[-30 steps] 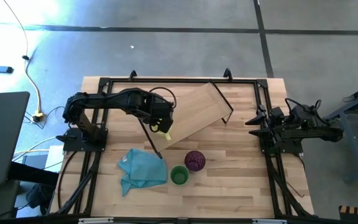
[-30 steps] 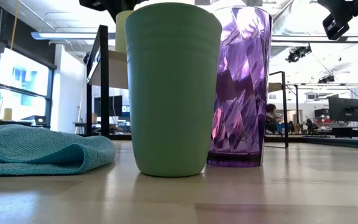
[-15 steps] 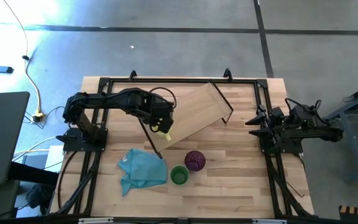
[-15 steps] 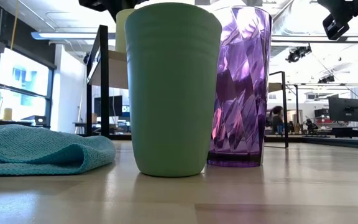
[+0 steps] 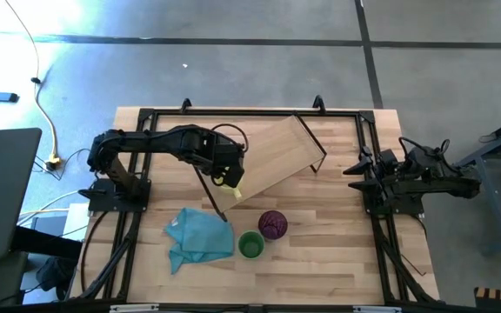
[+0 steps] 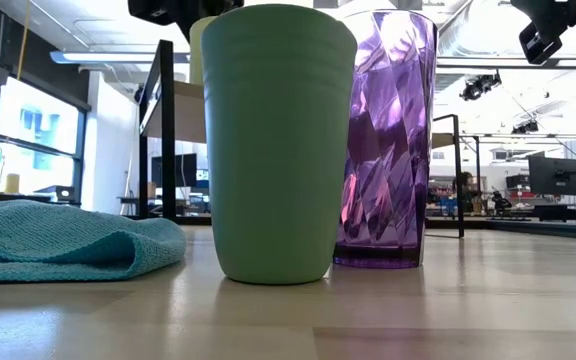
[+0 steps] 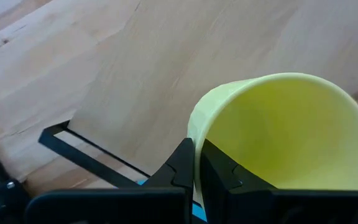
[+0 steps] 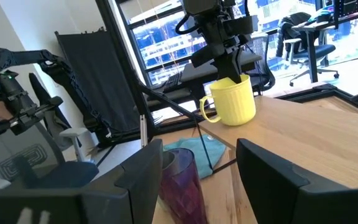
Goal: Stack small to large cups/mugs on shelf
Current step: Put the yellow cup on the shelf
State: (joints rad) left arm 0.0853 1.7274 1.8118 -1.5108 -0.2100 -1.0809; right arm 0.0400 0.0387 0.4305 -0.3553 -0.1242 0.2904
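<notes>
My left gripper (image 5: 226, 176) is shut on the yellow mug (image 7: 284, 130) over the near left end of the shelf (image 5: 272, 156), a light-wood board lying askew on the table. In the right wrist view the mug (image 8: 232, 99) stands upright at the board's top; whether its base touches I cannot tell. The green cup (image 5: 250, 244) and the purple tumbler (image 5: 272, 224) stand on their bases on the tabletop, near the table's near edge. My right gripper (image 8: 207, 180) is open and waits at the table's right edge. My left gripper pinches the yellow mug's rim wall (image 7: 194, 134), one finger inside the mug and one outside. The fingers (image 8: 224, 70) come from above, pointing down. The mug is upright, its handle (image 8: 207, 109) away from the held side.
A teal cloth (image 5: 200, 235) lies crumpled left of the green cup. The shelf's black metal legs (image 7: 86, 146) stand at its ends. A black frame (image 5: 233, 113) runs around the tabletop. Bare shelf board (image 7: 166, 62) stretches beyond the mug.
</notes>
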